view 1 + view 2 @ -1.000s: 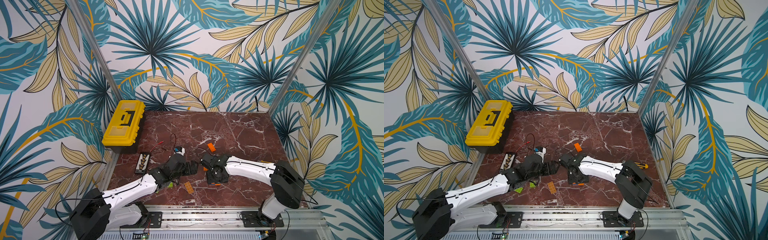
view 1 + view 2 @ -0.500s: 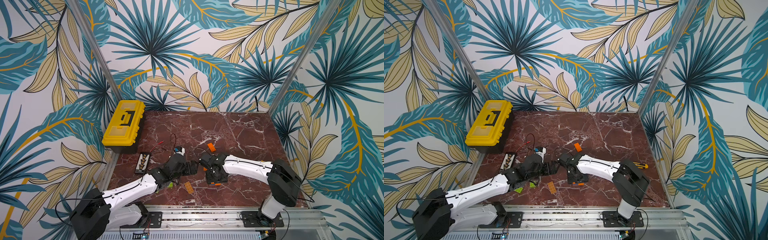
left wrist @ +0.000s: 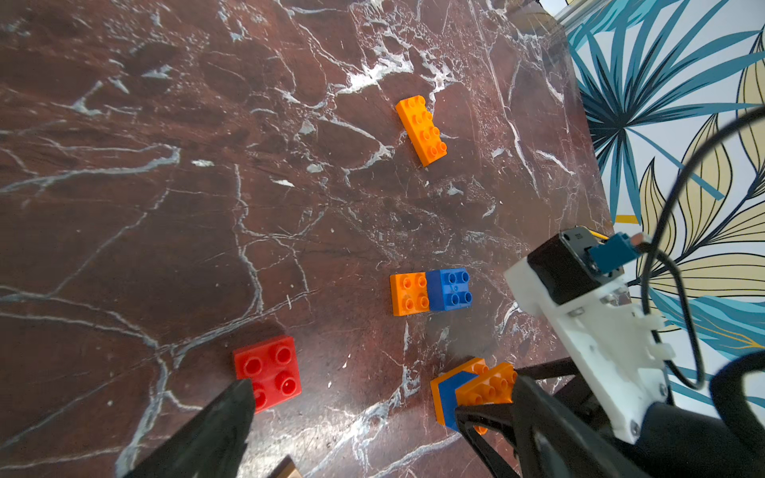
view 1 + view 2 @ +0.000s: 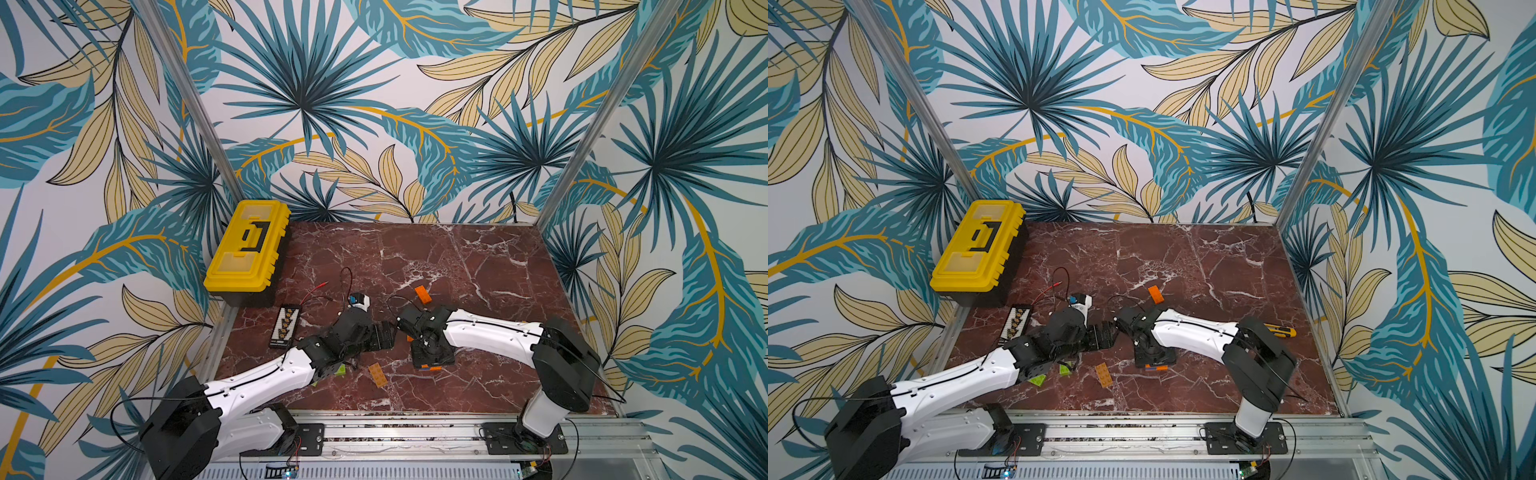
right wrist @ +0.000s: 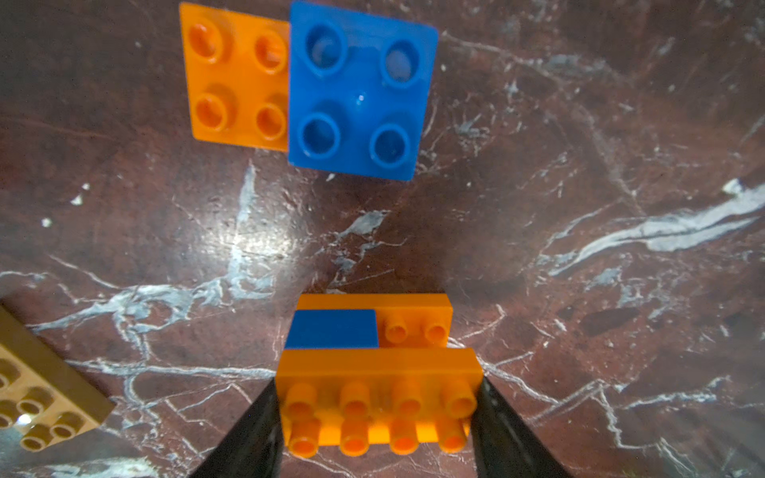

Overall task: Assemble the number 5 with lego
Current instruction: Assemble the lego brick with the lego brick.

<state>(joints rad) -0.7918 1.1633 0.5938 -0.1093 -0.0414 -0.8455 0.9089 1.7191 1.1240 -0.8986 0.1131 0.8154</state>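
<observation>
Right wrist view: tan brick (image 5: 43,391) partly out of frame.

You've a part-built lego stack (image 5: 374,372).
Orange, blue, orange layers, studs up; an orange-blue pair (image 5: 306,82) lies flat nearby.

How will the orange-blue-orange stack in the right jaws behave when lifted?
Likely stiff and light: hard plastic stack. Right gripper jaws pinch only the top orange brick, so the lower layers hang on stud fit and may separate. Glossy sides could slip.
</observation>
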